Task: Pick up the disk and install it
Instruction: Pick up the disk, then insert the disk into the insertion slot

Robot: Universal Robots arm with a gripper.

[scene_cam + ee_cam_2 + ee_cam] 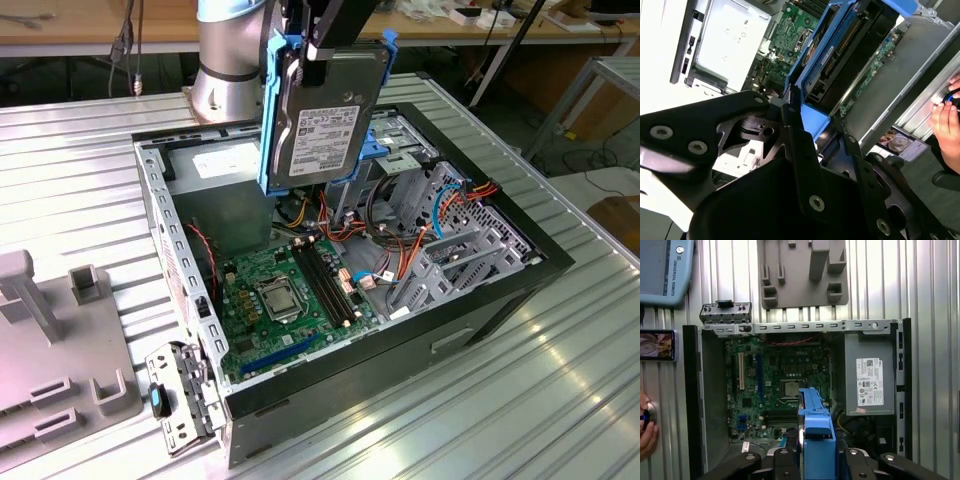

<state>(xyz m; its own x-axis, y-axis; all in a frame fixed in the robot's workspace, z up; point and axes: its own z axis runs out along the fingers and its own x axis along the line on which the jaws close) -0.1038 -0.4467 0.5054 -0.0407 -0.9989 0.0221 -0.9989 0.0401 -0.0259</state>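
The disk (325, 120), a grey hard drive with a pale label in a bright blue carrier rail, hangs upright above the open computer case (400, 372). My gripper (326, 50) is shut on its upper end. The disk's lower edge is over the gap between the grey power supply (215, 175) and the grey drive cage (455, 250). In the second wrist view the disk (835, 50) stretches away from the black fingers (796, 131) toward the motherboard. The first wrist view has the blue carrier (815, 427) edge-on over the board.
The motherboard (285, 300) and orange and blue cables (400, 250) lie inside the case. A grey fixture tray (50, 350) sits at the exterior view's left, with a detached metal bracket (182, 395) beside the case. A person's hand (646, 426) rests near a phone (657, 345).
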